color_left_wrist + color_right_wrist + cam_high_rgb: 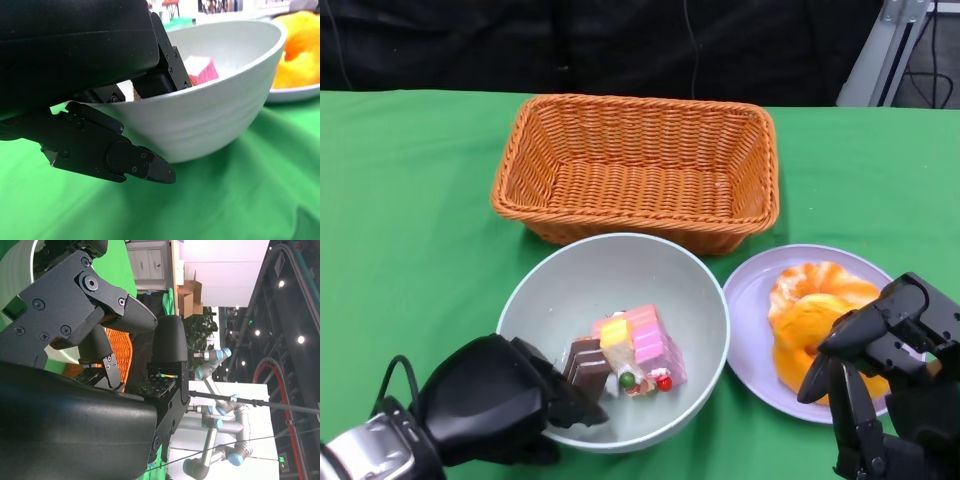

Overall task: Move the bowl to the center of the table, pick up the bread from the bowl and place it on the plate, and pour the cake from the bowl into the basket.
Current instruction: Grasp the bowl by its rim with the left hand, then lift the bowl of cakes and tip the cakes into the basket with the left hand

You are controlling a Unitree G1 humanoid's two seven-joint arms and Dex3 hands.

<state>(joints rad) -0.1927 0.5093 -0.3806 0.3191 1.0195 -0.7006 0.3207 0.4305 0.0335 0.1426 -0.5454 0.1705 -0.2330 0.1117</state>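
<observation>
Bowl (610,290) sits at lower centre of the frame, cake (638,350) inside, bread (815,320) already on the plate (752,300). My left robot hand (495,400) straddles its near rim; smooth and probably slippery, so tip slowly. My right robot hand (880,380) hangs empty, fingers nearly closed.

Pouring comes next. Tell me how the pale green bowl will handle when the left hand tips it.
The pale green round bowl looks rigid and smooth, so it may slip in the left hand's rim grip. The pink block cake lies loose inside, so it will probably slide out abruptly toward the orange wicker basket.
</observation>
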